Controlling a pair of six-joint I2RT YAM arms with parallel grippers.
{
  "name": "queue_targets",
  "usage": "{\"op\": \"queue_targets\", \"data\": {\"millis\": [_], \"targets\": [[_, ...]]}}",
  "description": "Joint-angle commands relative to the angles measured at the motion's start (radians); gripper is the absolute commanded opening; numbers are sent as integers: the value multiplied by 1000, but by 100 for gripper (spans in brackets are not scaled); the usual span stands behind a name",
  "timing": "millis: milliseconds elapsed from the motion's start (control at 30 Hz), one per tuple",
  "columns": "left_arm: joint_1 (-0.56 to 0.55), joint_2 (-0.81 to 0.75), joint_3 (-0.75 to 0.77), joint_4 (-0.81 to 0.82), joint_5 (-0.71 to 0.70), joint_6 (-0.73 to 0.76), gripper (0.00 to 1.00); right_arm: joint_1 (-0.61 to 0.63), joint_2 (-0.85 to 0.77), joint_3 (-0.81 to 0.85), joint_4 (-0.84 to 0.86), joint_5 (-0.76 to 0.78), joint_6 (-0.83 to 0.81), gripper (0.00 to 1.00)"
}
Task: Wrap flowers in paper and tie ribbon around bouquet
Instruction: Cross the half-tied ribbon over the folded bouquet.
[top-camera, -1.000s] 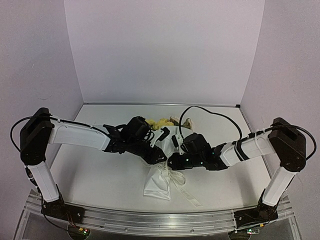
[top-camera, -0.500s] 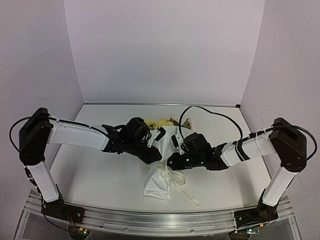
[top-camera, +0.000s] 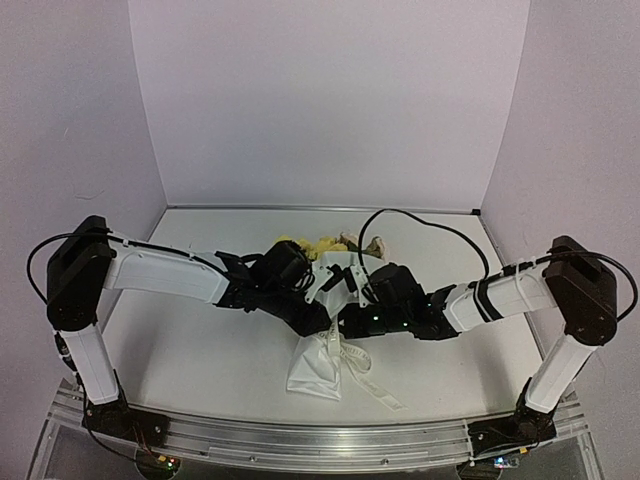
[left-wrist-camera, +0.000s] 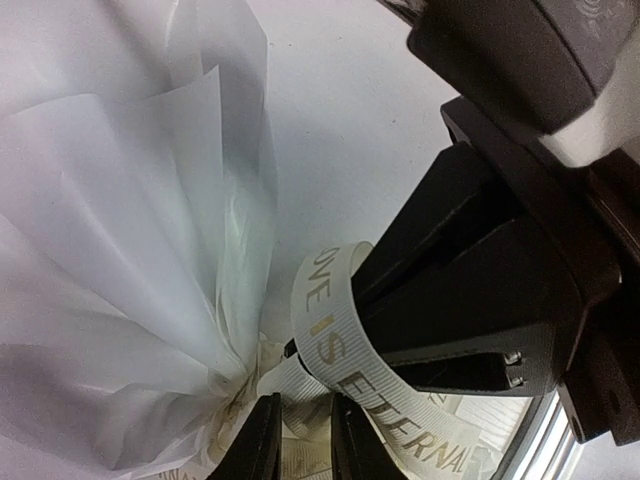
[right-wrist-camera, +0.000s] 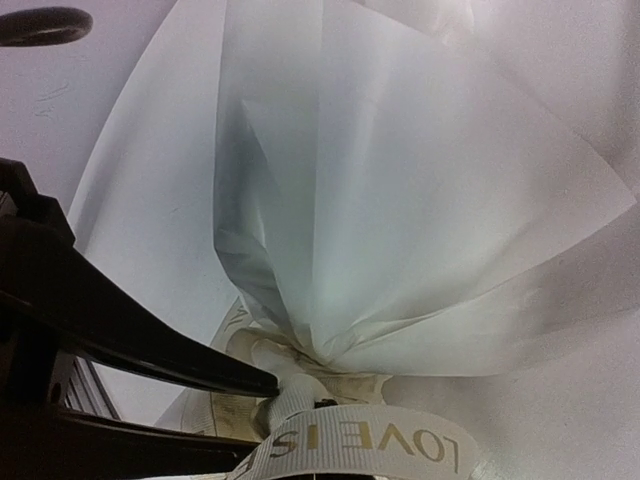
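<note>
Only holder on show is the paper (right-wrist-camera: 400, 200), a thin white crinkly sheet wrapped into a cone and gathered tight at a neck. Inside are the flowers (top-camera: 322, 244), w/ yellow and cream heads poking out the far end. Stems are hidden in the wrap. The bouquet (top-camera: 312, 375) lies flat on the counter (top-camera: 200, 345), about midway btwn the two arms, blooms pointing away from the bases.

The ribbon (left-wrist-camera: 325, 335), cream w/ printed lettering, is bunched at the neck. One loop goes over the tip of the right tool (left-wrist-camera: 395, 335), and loose tails trail on the counter twd the near right.

Right tool has its fingers fully together, w/ the loop round the outside. Can't tell if any ribbon is nipped btwn them. Left tool (left-wrist-camera: 303, 410) is closed down to a narrow gap, w/ a bit of ribbon caught in it right by the neck. The two tools sit tip to tip there, just beside each other.

Counter is plain white. Pale lilac walls (top-camera: 330, 100) close it in on 3 sides. A metal rail (top-camera: 300, 435) runs along the near edge, carrying the arm bases. A black cable (top-camera: 430, 228) arcs over the right arm.
</note>
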Motion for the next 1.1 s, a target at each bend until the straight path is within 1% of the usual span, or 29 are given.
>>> {"op": "queue_targets", "data": {"millis": [0,333,567,867,1067], "targets": [[-1,-47,32,37,3,11,21,8,-31,6,33,-8,-12,0],[0,-53,16,56,27,4,30,8,-34,9,43,-39,-10,0],[3,-73,-5,81,31,11,36,7,-41,-2,80,-65,-1,0],[24,-95,-33,105,77,18,37,8,-34,-10,119,-79,9,0],[40,-104,-41,106,65,7,37,8,-36,-22,127,-69,7,0]]}}
